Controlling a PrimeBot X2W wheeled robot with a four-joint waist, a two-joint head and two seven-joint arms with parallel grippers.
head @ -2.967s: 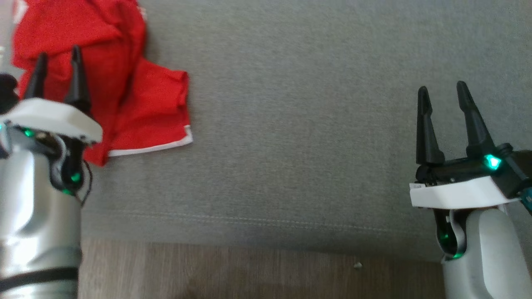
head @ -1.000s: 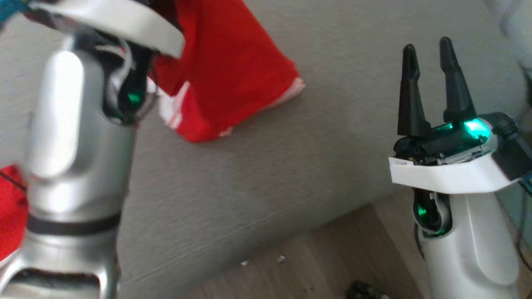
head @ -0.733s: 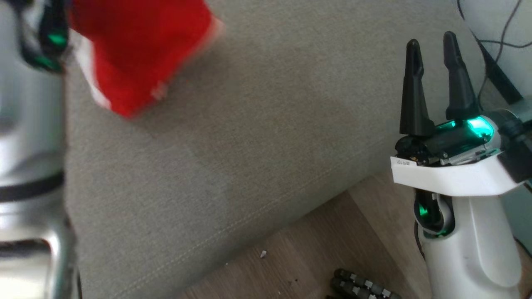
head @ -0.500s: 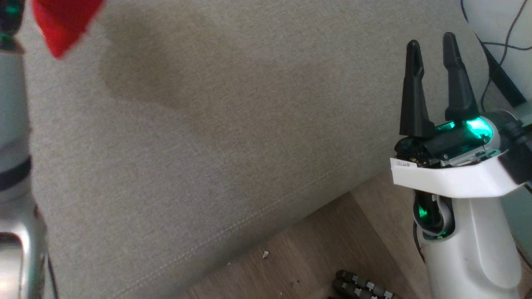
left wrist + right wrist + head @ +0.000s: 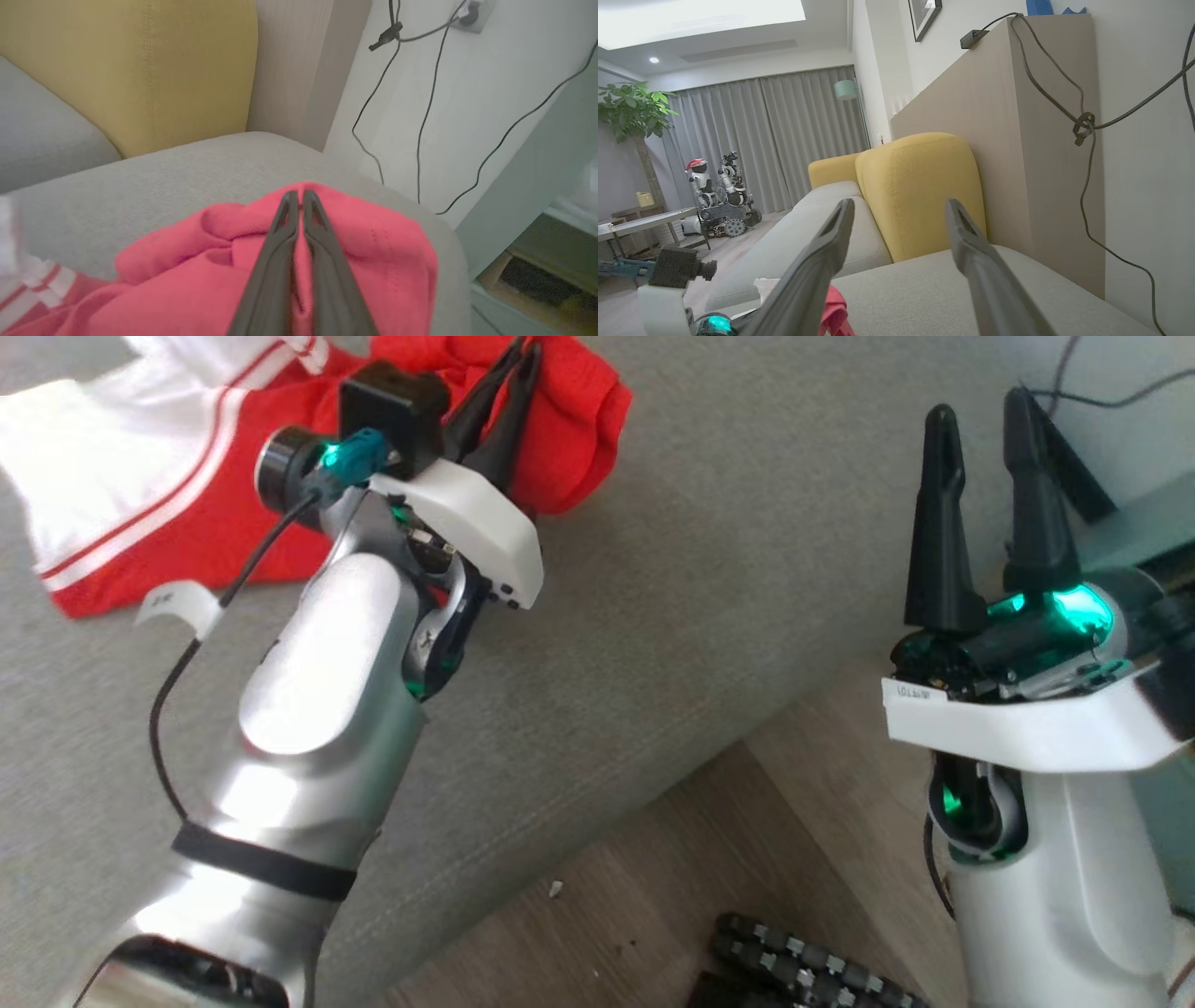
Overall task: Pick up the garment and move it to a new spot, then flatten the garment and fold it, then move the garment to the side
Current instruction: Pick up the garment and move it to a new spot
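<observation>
Item: red garment (image 5: 215,513) with white panels and striped trim, lying in a loose heap on the grey sofa seat (image 5: 653,616).
Location: towards the end of the seat. The left wrist view has the heap just short of the seat's rounded corner, with a yellow cushion (image 5: 140,70) behind it and a wall with hanging cables (image 5: 420,93) beyond.
Left gripper (image 5: 521,357): fingers (image 5: 280,242) pressed together, with a ridge of red cloth pinched between them near the top of the heap.
Right gripper (image 5: 978,411): fingers spread wide and holding nothing, poised over the right end of the sofa seat, near its edge. It is well apart from the garment.
Change noted: three seconds ago the garment lay crumpled on the seat under the left gripper, whose fingers were apart. One second ago it hung in the air from that gripper. Now the cloth rests on the seat again, in a different part of the sofa. The head camera has also turned, so much of the shift in that view is the camera's own.
Task standing: the pick-up and carry look complete or nearly so, though the grip has not yet been let go.
Outstanding: release, flattening, folding, moving aside.
Condition: bunched and creased, one white panel thrown outward. Both grippers will probably be needed to spread it.
</observation>
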